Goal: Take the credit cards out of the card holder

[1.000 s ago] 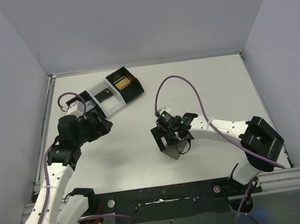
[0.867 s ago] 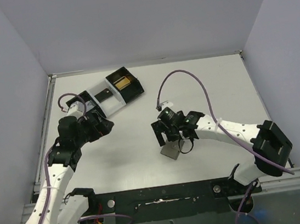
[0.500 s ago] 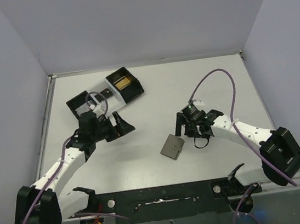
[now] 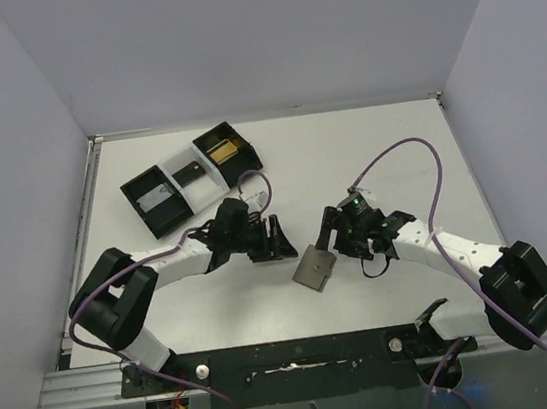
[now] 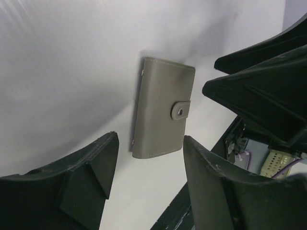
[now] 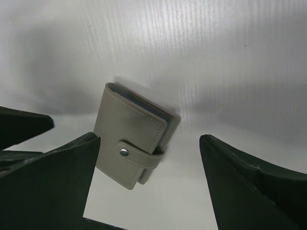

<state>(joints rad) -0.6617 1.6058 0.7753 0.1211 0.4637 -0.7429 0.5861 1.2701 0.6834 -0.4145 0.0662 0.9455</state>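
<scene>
At the near middle of the table (image 4: 397, 148): card holder (image 4: 314, 268) lies flat, folded shut, strap (image 6: 139, 154) snapped over its open edge. Credit cards not visible; only a thin bluish line shows inside the fold in the right wrist view, cannot tell what it is

Left gripper (image 4: 280, 238) just left of the holder, fingers (image 5: 86, 177) parted to a moderate gap, nothing in them. Right gripper (image 4: 330, 233) just beyond the holder's far right corner, fingers (image 6: 240, 182) spread wide, empty. Neither touches the holder as far as I can tell. Black tray (image 4: 129, 193) well apart at far left

Judgement: opening step not yet begun

Risks from here:
- Two grippers converge on one small item; fingertips near each other, so a collision is likely if both descend together
- Holder is thin and flat on a smooth surface; a pinch from above could scrape the table or skate the holder away
- Snap is fastened; tugging the strap without the other arm pinning the body would lift or drag the whole holder instead of releasing it
- If the snap lets go abruptly, the holder may flip and the cards slide out unplaced
</scene>
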